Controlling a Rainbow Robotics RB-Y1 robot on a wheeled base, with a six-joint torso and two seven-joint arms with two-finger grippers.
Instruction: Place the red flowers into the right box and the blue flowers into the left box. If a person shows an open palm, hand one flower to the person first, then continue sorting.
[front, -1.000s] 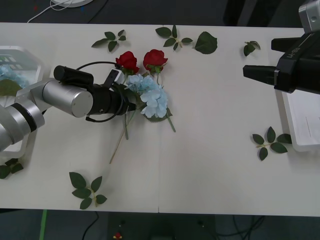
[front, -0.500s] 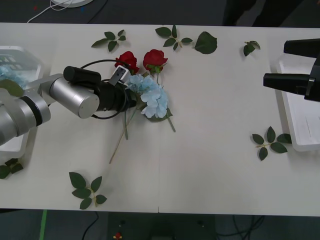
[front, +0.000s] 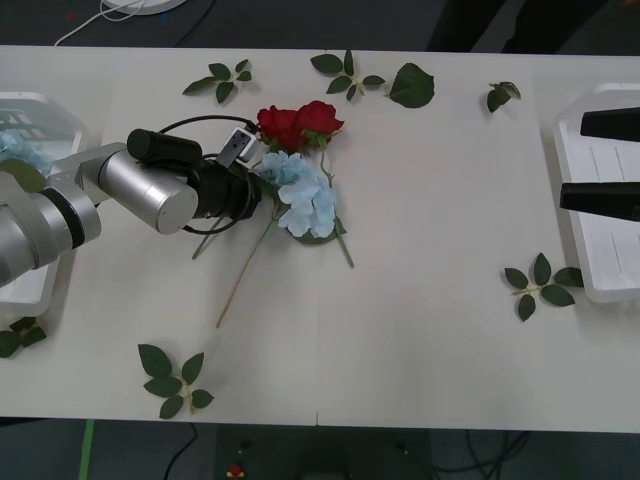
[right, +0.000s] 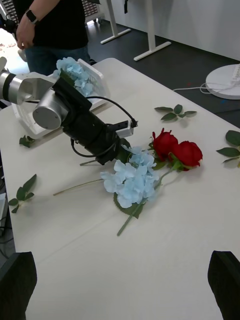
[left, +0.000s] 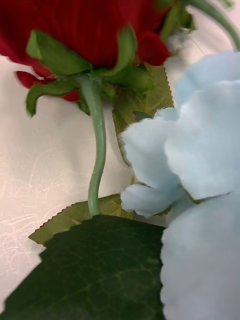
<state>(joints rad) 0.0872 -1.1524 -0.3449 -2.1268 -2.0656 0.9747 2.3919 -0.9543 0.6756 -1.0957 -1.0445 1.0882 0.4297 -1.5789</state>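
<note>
A: Which way does the blue flower lie?
B: Mid-desk, bloom just below the two red roses, stem slanting toward the near edge.
A: The hands?
B: Left hand is at the blue bloom, grip unclear. Right hand is spread over the right box.
A: Surroundings?
B: Dark floor, white desk legs.

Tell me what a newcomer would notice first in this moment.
The left arm reaches across the table, its left gripper buried in the flower pile mid-table: two red flowers touching, with a blue flower right beside them. Another blue flower already lies in the left box; the right gripper hovers over the right box.
</note>
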